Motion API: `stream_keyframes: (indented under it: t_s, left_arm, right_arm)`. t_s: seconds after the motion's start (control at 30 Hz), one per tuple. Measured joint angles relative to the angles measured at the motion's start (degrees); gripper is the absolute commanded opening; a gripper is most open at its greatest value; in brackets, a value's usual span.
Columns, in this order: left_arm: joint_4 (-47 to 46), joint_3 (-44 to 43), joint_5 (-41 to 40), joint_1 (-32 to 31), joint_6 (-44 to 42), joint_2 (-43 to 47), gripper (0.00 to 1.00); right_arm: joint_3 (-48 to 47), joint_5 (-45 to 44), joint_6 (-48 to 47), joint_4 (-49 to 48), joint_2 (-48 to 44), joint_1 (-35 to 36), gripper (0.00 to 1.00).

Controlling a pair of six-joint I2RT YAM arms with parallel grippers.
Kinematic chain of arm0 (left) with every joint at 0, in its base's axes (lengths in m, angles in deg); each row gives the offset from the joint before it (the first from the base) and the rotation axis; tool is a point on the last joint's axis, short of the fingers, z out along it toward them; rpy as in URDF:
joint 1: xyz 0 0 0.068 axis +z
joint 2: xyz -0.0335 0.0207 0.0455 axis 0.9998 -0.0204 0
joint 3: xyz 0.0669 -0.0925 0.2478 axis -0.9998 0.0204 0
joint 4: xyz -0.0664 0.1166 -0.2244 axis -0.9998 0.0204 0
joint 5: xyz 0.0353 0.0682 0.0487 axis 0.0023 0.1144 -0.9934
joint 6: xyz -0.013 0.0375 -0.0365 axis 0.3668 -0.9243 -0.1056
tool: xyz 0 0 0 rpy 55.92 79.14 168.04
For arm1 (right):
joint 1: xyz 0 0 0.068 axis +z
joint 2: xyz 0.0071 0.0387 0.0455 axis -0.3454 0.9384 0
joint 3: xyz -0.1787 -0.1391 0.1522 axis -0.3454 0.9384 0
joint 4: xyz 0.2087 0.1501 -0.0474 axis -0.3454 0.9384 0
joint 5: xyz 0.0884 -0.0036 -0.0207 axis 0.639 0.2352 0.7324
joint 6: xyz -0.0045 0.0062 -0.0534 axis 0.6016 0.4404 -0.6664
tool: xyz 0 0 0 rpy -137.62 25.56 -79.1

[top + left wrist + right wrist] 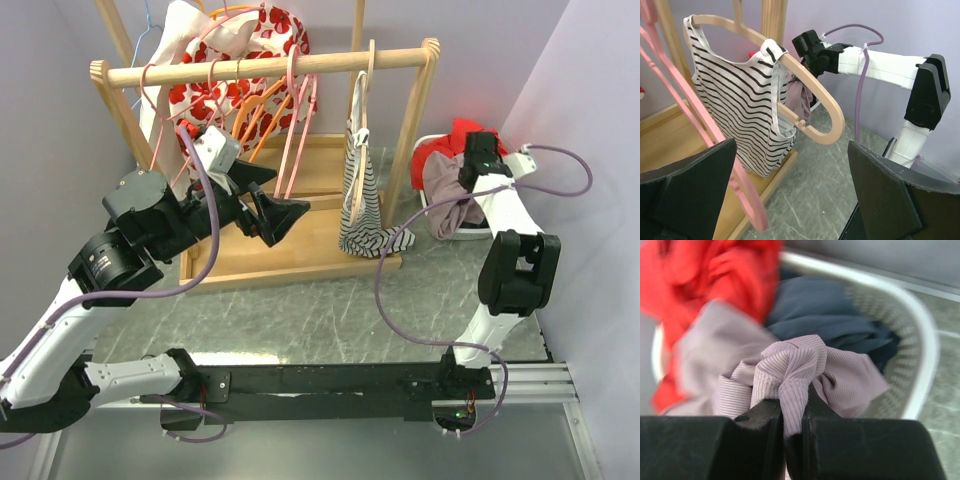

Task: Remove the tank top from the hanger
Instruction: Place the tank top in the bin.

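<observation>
A black-and-white striped tank top (362, 200) hangs on a wooden hanger (357, 110) from the rack's rail, its hem bunched on the rack's base. In the left wrist view the striped tank top (735, 100) sits with both straps over the hanger (825, 107). My left gripper (275, 200) is open to the left of it and apart from it, its jaws (790, 165) wide with nothing gripped. My right gripper (468, 178) hangs over the white basket (420, 170), shut (792, 407) on a fold of a mauve ribbed garment (790, 365).
The wooden rack's rail (270, 68) carries several pink and orange hangers and a red floral garment (230, 60). One pink hanger (705, 130) crosses just inside my left finger. The basket's rim (925, 340) surrounds red cloth (715, 270) and navy cloth (830, 310). Walls stand close on both sides.
</observation>
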Motion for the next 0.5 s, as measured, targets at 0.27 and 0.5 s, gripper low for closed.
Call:
stream_keyframes:
  t_s: [0.27, 0.5]
  left_arm:
    - [-0.04, -0.96, 2.78, 0.00, 1.09, -2.34, 1.00]
    - [-0.35, -1.84, -0.02, 0.00, 1.60, -6.36, 0.99]
  right_arm:
    - [0.13, 5.09, -1.75, -1.53, -0.24, -3.87, 0.45]
    - [10.71, 10.58, -4.98, -10.10, -9.73, -2.51, 0.83]
